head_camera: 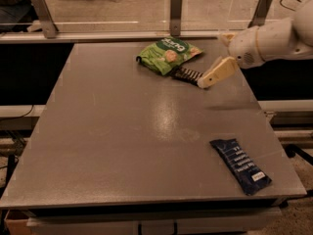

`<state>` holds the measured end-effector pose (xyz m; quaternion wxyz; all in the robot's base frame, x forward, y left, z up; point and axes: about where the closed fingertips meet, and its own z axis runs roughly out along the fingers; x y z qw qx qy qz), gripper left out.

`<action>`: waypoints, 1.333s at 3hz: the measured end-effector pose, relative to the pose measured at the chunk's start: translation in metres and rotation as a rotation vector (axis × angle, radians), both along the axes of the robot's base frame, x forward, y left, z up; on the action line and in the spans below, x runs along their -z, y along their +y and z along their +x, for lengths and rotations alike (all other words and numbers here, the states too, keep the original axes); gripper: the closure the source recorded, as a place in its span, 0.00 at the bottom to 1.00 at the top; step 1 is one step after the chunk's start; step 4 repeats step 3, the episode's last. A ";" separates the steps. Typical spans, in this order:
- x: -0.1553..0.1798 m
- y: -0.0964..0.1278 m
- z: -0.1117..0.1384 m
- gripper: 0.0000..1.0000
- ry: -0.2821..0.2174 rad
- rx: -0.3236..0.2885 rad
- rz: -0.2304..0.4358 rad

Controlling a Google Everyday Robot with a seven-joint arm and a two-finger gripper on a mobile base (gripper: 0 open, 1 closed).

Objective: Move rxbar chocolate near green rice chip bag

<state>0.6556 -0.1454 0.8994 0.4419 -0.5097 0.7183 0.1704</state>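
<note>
The rxbar chocolate (186,74) lies flat on the grey table (107,131) at the back. It touches the lower right edge of the green rice chip bag (167,54). My gripper (215,62) hovers just right of the bar, apart from it, open and empty. One pale finger (217,72) points down-left toward the bar's right end. The white arm reaches in from the right edge.
A longer dark blue bar wrapper (240,165) lies near the table's front right corner. A rail with metal posts (176,11) runs behind the table's back edge.
</note>
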 end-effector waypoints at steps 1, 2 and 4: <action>-0.049 -0.017 -0.052 0.00 -0.055 -0.015 0.068; -0.083 -0.044 -0.098 0.00 -0.094 -0.017 0.122; -0.086 -0.051 -0.104 0.00 -0.095 -0.007 0.132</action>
